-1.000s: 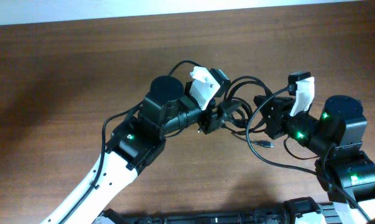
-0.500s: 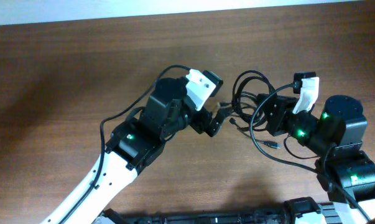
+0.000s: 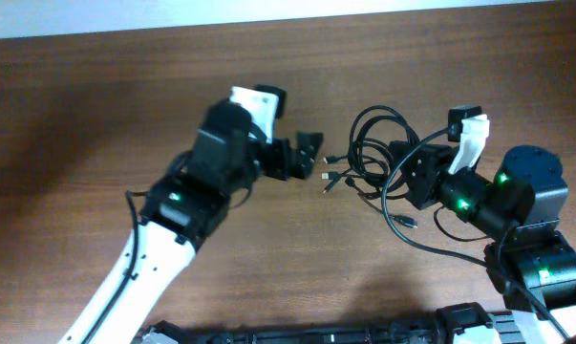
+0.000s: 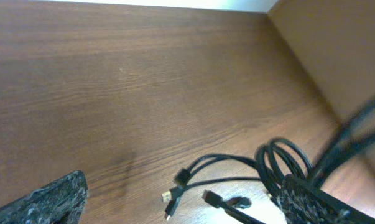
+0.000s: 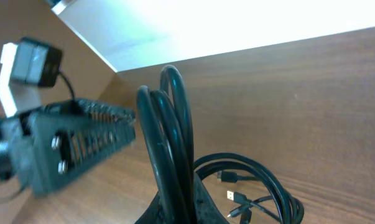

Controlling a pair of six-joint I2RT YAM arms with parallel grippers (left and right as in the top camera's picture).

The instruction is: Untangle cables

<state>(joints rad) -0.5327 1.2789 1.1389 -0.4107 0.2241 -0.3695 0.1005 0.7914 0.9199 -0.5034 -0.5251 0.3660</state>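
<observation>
Right end effector [image 3: 400, 170] is clamped on one looped bundle of black cables [image 5: 170, 143], its coils standing upright near the table's [image 3: 96, 96] middle, three plug ends [image 4: 181, 178] hanging above the wood beside the left end effector [image 3: 309, 158], jaws apart and empty.

table [image 3: 77, 115]: brown wood, fine grain running left to right, darker shading at the left
white strip [image 3: 268, 8]: beyond the table's far edge
</observation>
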